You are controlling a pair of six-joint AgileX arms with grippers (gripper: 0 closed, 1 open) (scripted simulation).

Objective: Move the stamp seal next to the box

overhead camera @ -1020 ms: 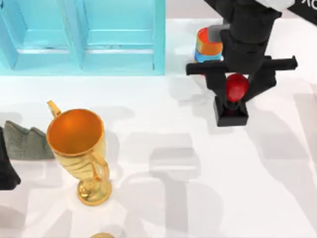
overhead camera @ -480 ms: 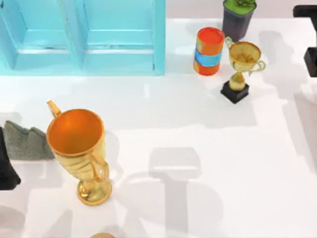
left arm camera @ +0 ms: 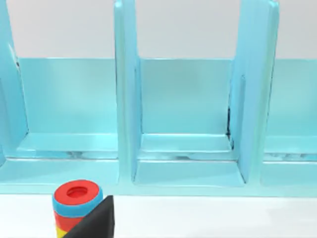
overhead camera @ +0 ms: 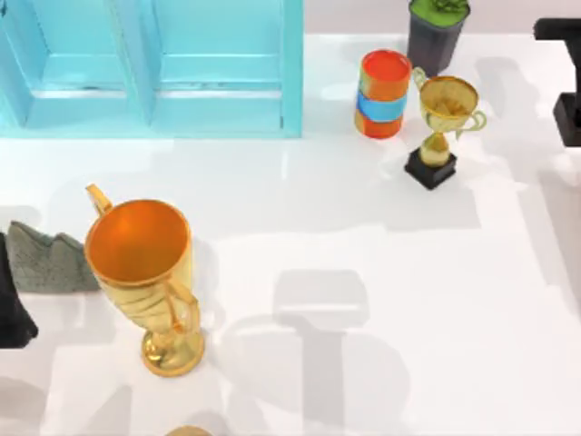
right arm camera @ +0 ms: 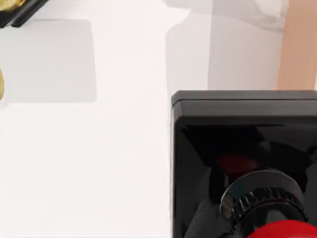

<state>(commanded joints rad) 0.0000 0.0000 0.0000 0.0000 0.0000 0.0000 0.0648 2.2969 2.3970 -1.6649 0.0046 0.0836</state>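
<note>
My right gripper (overhead camera: 567,82) has swung to the table's right edge, apparently clamped on the stamp seal (right arm camera: 247,163), well apart from the blue box (overhead camera: 154,68). A loose grip risks dropping it.

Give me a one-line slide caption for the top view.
Big gold cup stands at table's left, blue box behind it; striped can and small trophy sit at the back right.

The big cup (overhead camera: 141,263) looks like shiny gold metal. The table (overhead camera: 408,300) is smooth, white and glossy. The seal (right arm camera: 242,163) has a shiny black base. The grey rock (overhead camera: 50,259) looks rough and dull.
</note>
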